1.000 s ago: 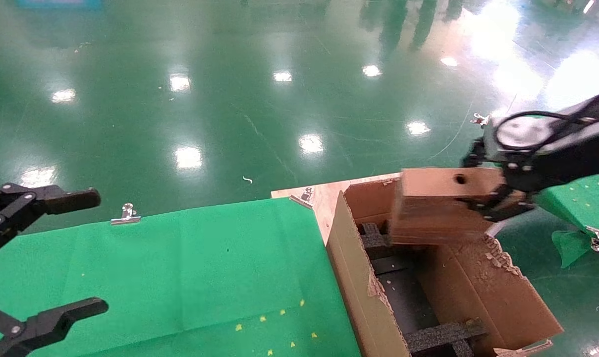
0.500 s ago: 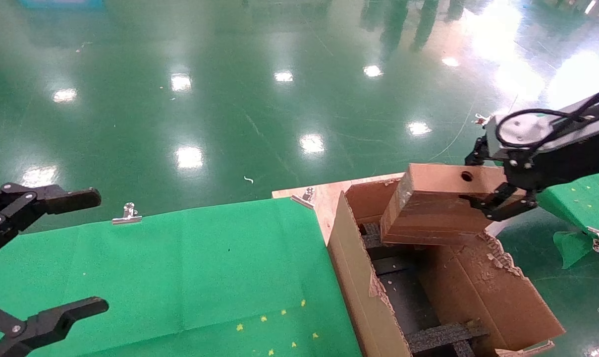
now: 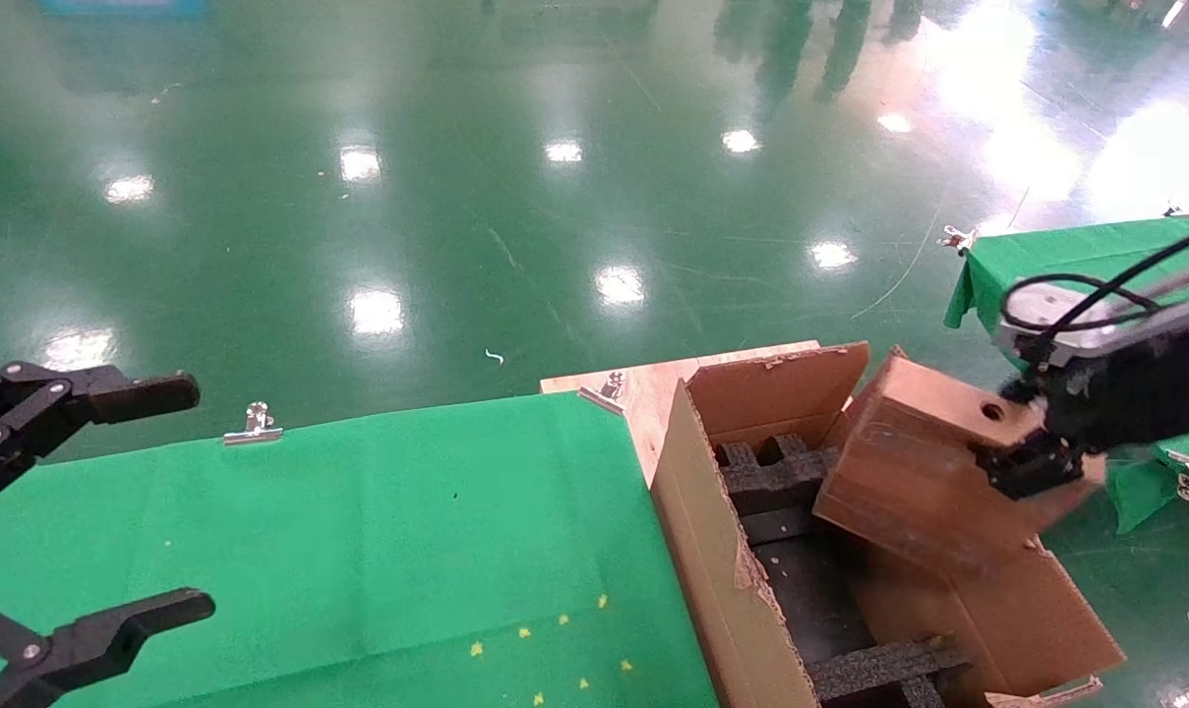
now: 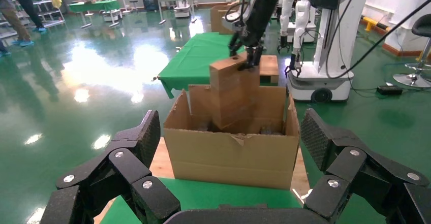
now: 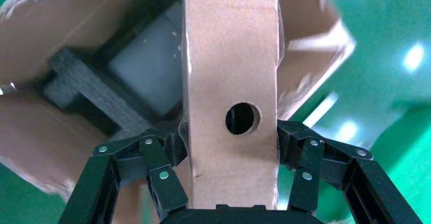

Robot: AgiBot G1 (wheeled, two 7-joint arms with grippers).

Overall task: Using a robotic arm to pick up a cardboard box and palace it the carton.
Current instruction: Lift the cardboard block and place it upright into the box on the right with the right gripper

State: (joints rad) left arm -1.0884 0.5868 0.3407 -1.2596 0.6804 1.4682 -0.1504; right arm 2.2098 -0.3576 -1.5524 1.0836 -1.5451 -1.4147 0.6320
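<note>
While it hangs tilted over the carton, the cardboard box is the thing to track.

Cardboard box point(image 3: 923, 472): small, closed, brown, its holed narrow face uppermost; half a second ago it sat higher and nearly level above the carton's far end, now it has swivelled, tilting only a little, and dropped, its low end dipping inside the carton's right side.

Right gripper point(image 3: 1032, 454): black fingers clamped on the box's two broad sides near the holed end (the right wrist view shows a pad pressed against each flank); the robotic arm point(image 3: 1125, 324) has swung down and nearer with it.

Carton point(image 3: 722, 551): large, corrugated, ragged flaps open, standing at the green cloth's right edge.

Black foam inserts point(image 3: 776, 472): inside the carton, left of and beneath the box's lowered end; whether the box touches them I cannot tell.

Meaning for the task: pick-up is done, placing is well under way; I judge that lowering and release remain, and the tilt could catch a corner on the foam or a flap.

Left gripper point(image 3: 73, 516): parked over the green tablecloth point(image 3: 378, 531), well left of the carton, fingers spread wide, holding nothing.
</note>
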